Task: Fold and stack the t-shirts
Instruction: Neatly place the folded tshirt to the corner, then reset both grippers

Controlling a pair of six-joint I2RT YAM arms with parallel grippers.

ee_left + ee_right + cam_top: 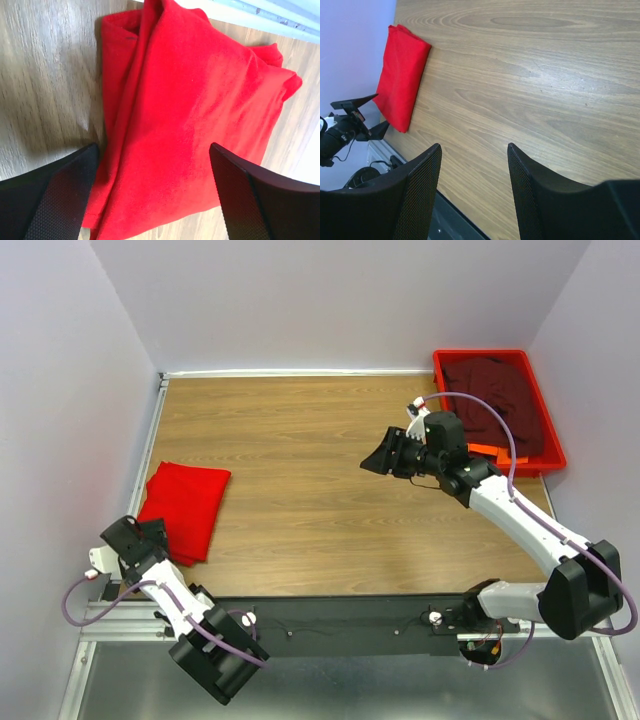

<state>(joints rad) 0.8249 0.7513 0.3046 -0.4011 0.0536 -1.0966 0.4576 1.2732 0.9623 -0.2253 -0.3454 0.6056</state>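
Note:
The bright red t-shirt point(185, 507) lies folded on the table at the left; it also shows in the left wrist view point(195, 115) and in the right wrist view point(401, 75). The dark maroon t-shirt point(500, 400) lies bunched in the red plastic tray point(552, 465) at the back right. My left gripper point(150, 535) is open and empty, just above the near edge of the red shirt point(152, 187). My right gripper point(385, 456) is open and empty, raised above the table's middle right, left of the tray point(475, 150).
Grey walls enclose the table on the left, back and right. A metal rail point(150, 430) runs along the left edge. The black base bar point(350, 625) carries both arm bases at the near edge.

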